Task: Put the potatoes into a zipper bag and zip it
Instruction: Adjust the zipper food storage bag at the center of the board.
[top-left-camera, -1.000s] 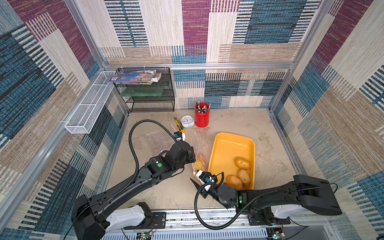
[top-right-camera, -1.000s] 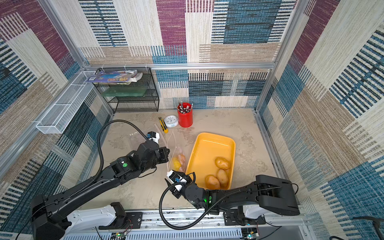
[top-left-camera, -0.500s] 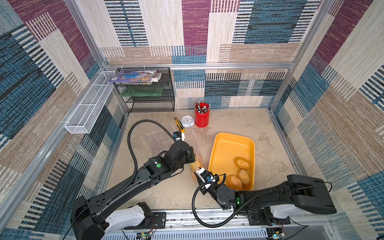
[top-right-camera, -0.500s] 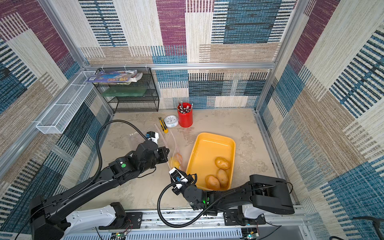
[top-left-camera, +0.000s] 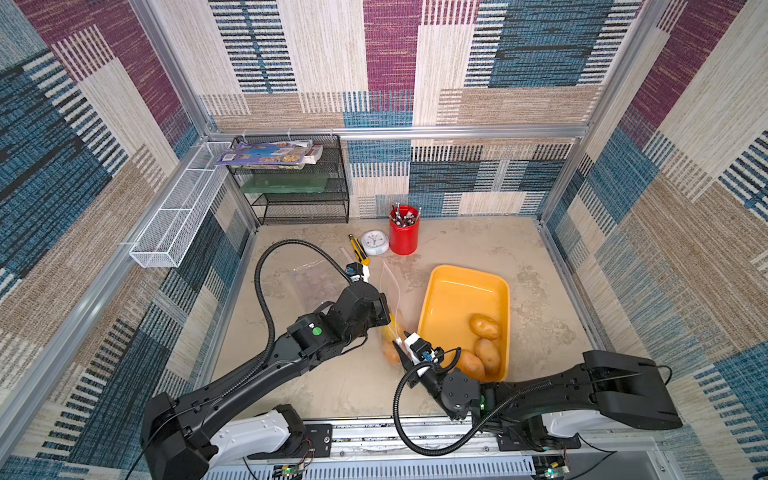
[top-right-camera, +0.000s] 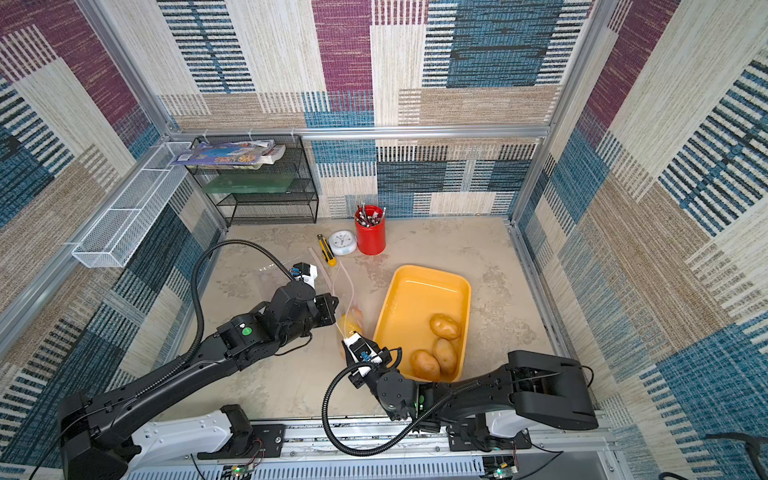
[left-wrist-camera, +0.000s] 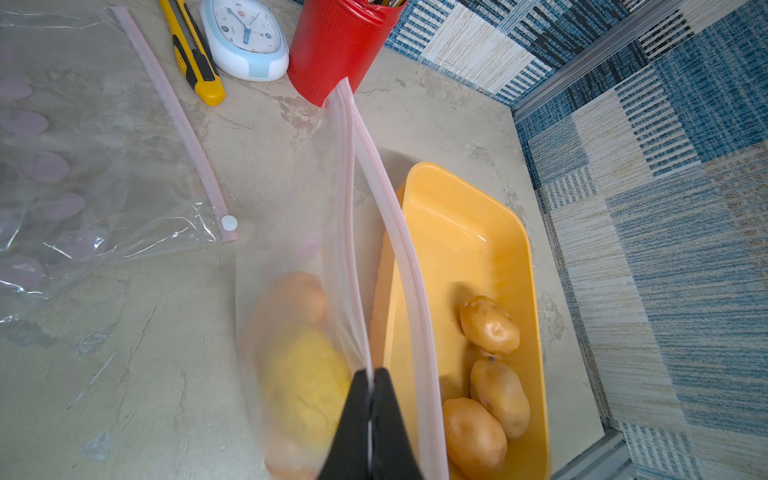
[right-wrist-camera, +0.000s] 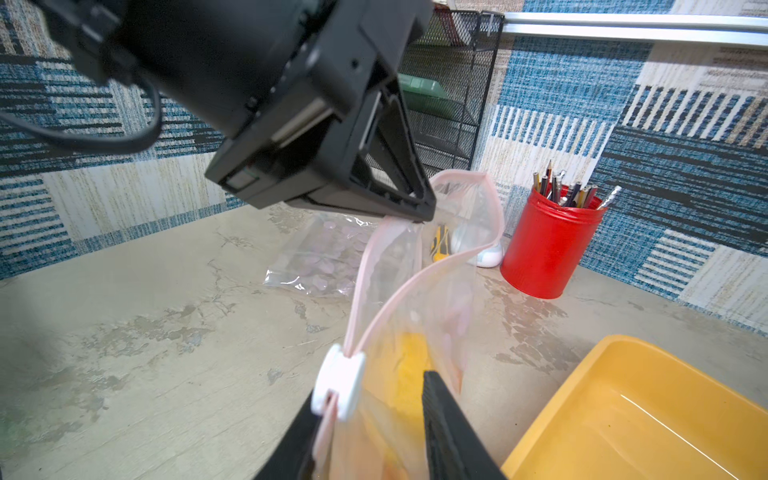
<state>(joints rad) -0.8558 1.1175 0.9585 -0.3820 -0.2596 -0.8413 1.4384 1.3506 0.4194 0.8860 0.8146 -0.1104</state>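
A clear zipper bag (left-wrist-camera: 316, 232) with a pink zip strip stands upright beside the yellow tray (top-left-camera: 457, 286). A yellow potato (left-wrist-camera: 307, 374) and a tan-orange one (left-wrist-camera: 291, 299) show through its film. My left gripper (left-wrist-camera: 371, 372) is shut on one side of the bag's rim and holds it up. My right gripper (right-wrist-camera: 370, 390) has its fingers on either side of the bag's near end, by the white slider (right-wrist-camera: 338, 384). Three potatoes (top-left-camera: 485, 326) (top-left-camera: 488, 355) (top-left-camera: 469, 365) lie in the tray's near end.
A second flat zipper bag (top-left-camera: 311, 282) lies behind the left arm. A red pencil cup (top-left-camera: 404, 230), a small clock (top-left-camera: 374, 242) and a yellow utility knife (top-left-camera: 358, 249) stand at the back. A black wire shelf (top-left-camera: 295, 183) fills the back left corner.
My right gripper has moved forward onto the bag's near end and its jaws have narrowed around it. The left gripper has kept its hold on the rim and shifted only slightly.
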